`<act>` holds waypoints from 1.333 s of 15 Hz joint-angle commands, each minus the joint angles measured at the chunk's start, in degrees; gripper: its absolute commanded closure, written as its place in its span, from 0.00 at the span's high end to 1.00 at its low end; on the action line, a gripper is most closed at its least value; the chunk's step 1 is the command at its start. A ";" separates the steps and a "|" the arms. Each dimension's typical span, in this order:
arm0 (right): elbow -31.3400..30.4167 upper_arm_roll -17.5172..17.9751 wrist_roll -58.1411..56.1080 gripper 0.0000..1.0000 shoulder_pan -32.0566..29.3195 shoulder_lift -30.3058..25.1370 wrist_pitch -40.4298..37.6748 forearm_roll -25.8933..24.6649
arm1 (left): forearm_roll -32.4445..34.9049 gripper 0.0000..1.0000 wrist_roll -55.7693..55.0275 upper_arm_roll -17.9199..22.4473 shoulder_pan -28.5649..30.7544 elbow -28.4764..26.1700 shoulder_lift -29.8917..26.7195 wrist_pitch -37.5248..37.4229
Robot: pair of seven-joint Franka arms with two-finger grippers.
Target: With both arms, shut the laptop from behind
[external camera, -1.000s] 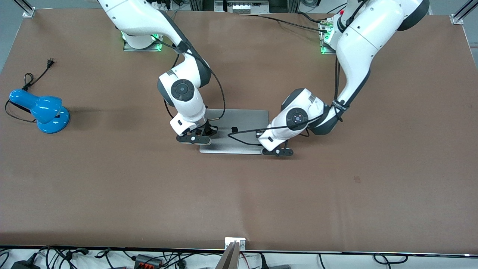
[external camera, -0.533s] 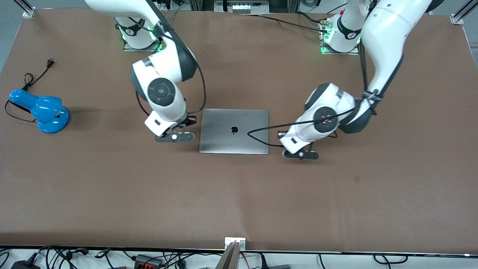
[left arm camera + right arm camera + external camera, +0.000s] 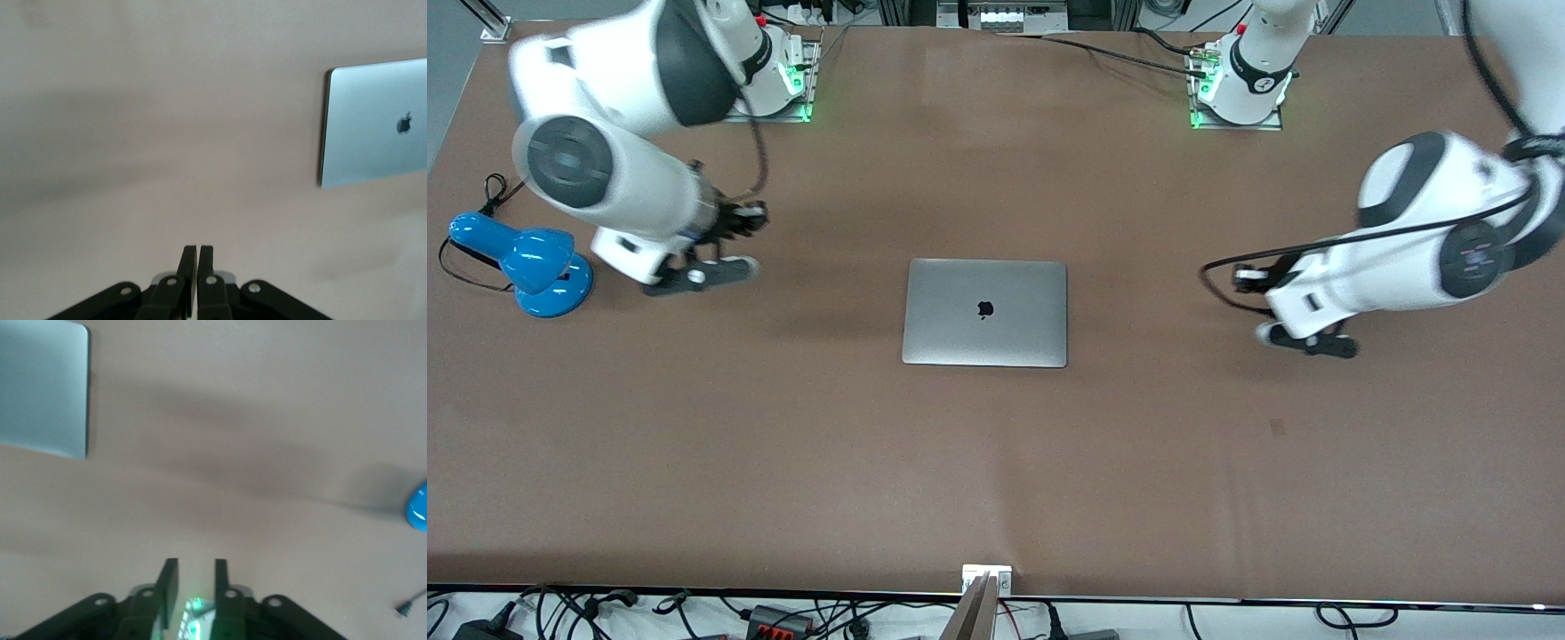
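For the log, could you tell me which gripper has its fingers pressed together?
The left gripper: its fingers touch, while the right gripper shows a gap. Both are off the closed laptop.

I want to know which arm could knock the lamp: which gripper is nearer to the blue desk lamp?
Right. The right gripper hangs beside the blue desk lamp; the left gripper is past the closed laptop, toward the left arm's end.

We see a silver-grey laptop (image 3: 984,313) with a dark apple logo on a plain brown desk (image 3: 996,462). Toward the right arm's end from the laptop sits a bright blue lamp (image 3: 525,263) with a black cord. Both arms are white with black joint bands.
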 commanded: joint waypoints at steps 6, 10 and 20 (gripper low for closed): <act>-0.15 0.21 -9.35 1.00 -14.58 -4.15 -6.50 1.19 | 4.13 1.00 0.56 -3.57 2.46 15.01 -1.52 -18.39; 8.08 0.29 -13.49 1.00 -16.35 0.32 -4.02 -0.56 | 5.26 1.00 -0.05 -3.83 0.26 16.60 -1.87 -19.09; 13.70 0.29 -15.43 1.00 -16.35 4.51 12.49 -4.44 | 11.25 1.00 -0.23 -3.13 -1.31 16.16 -7.22 -18.32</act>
